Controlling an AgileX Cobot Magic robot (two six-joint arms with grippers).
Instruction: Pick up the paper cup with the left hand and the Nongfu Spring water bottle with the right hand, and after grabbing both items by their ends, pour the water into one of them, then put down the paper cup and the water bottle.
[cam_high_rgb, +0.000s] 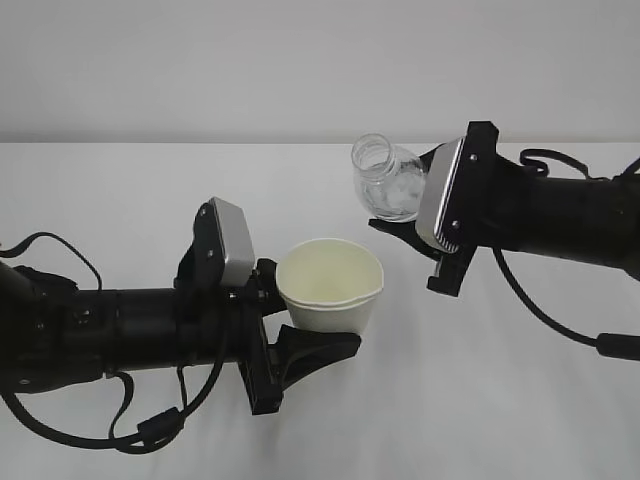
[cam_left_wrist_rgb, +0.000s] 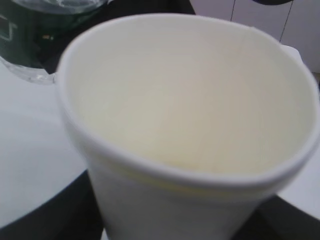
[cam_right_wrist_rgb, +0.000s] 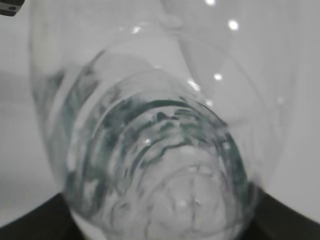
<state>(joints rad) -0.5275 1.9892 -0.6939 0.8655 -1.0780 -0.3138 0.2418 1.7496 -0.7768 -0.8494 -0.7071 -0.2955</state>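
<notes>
Exterior view shows 2 black arms above a white desk (cam_high_rgb: 520, 420): the left hand (cam_high_rgb: 290, 340) clamps the paper cup (cam_high_rgb: 330, 285) by its base, held aloft near the desk's middle and tipped toward the camera. Just right of the middle, the right hand (cam_high_rgb: 420, 235) grips the Nongfu Spring water bottle (cam_high_rgb: 388, 180) by its bottom, neck up and leaning left, apart from the cup. Likely risk: the bottle mouth sits off the cup's rim, so tipping now could spill water onto the desk.
</notes>
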